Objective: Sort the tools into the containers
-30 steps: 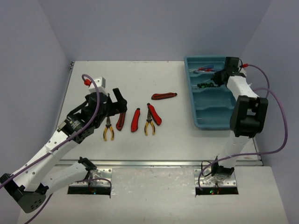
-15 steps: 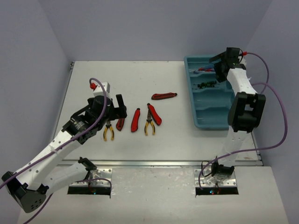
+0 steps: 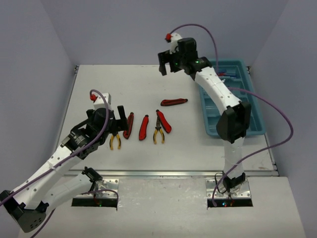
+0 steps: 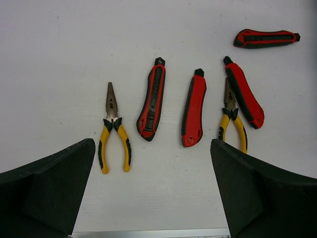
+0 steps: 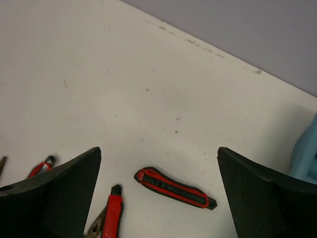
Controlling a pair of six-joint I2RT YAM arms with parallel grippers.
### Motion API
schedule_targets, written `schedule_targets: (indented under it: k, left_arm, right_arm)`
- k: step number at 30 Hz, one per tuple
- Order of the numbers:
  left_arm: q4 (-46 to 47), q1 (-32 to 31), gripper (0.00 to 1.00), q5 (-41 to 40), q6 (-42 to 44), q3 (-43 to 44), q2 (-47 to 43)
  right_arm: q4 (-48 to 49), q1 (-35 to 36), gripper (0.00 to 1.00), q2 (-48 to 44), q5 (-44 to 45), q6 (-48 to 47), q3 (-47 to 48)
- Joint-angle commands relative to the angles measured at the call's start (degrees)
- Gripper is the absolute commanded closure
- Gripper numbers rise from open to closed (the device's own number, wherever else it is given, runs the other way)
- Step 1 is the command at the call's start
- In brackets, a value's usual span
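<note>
Several tools lie mid-table: yellow-handled pliers (image 3: 115, 141) (image 4: 115, 134), two red utility knives (image 3: 129, 125) (image 3: 143, 127), second pliers (image 3: 158, 134) touching a third knife (image 3: 164, 121), and a lone red knife (image 3: 174, 102) (image 5: 174, 188) farther back. My left gripper (image 3: 118, 120) (image 4: 152, 148) hangs open just near of the row, holding nothing. My right gripper (image 3: 167, 62) (image 5: 157, 149) is open and empty, high above the table's back middle, looking down on the lone knife. The teal tray (image 3: 257, 116) stands at the right, with a blue tool (image 3: 224, 73) in its far end.
The right arm's links stretch over the tray's left half and hide most of its compartments. The tray's pale blue corner (image 5: 304, 158) shows at the right wrist view's edge. A metal strip runs along the table's near edge (image 4: 148, 233).
</note>
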Motion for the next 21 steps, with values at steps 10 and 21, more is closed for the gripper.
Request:
schedule_targets:
  k: [10, 21]
  left_arm:
    - [5.1, 0.2, 0.00, 4.6, 1.8, -3.7, -1.1]
    - [5.6, 0.2, 0.00, 5.6, 2.3, -3.9, -1.0]
  right_arm:
    - [-19.6, 3.6, 0.01, 18.7, -12.2, -51.3, 8.1]
    - [-15.6, 3.6, 0.43, 25.7, -13.9, -53.7, 3.6]
